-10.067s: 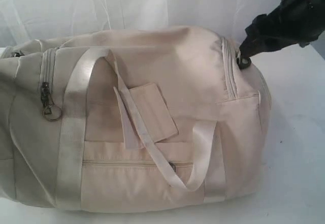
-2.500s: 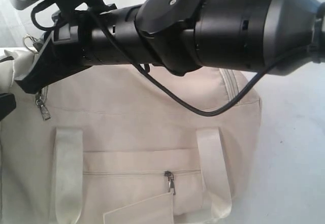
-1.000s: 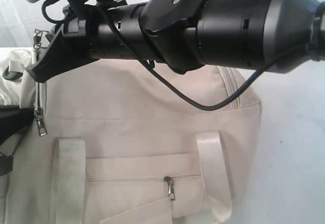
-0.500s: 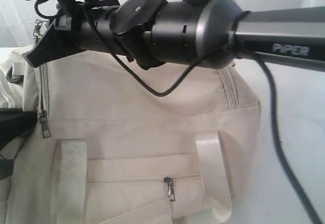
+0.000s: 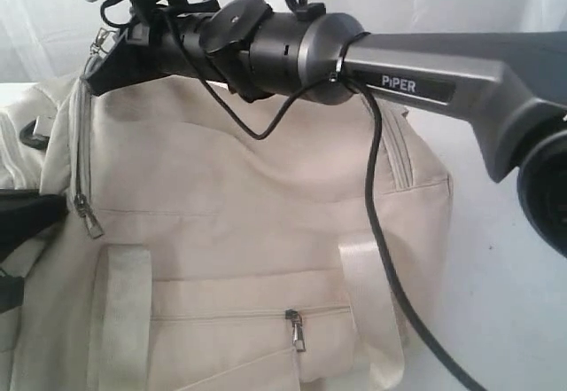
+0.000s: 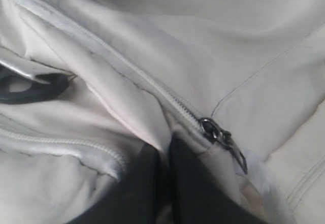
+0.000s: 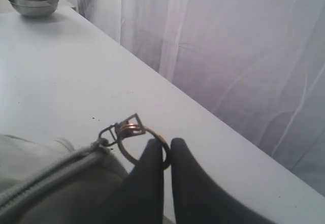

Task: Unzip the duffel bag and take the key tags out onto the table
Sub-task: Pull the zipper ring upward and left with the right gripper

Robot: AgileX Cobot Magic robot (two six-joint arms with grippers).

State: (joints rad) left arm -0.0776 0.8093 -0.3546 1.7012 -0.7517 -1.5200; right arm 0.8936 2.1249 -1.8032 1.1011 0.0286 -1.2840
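Blind spots on my screens

The right arm (image 5: 292, 41) lies across the top of the duffel bag (image 5: 248, 196), so I can't see its upper edge, and the exterior view cuts the bag off at the left and bottom. Nothing shows me its inside. The left gripper (image 6: 165, 153) is cropped at the bottom of its wrist view, and the black eyelet (image 6: 56, 84) runs off the side. The right gripper (image 7: 166, 150) covers part of the pull ring (image 7: 133, 129) it pinches.

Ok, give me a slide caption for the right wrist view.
Right gripper pinching the pull ring at the duffel bag end, over the table.
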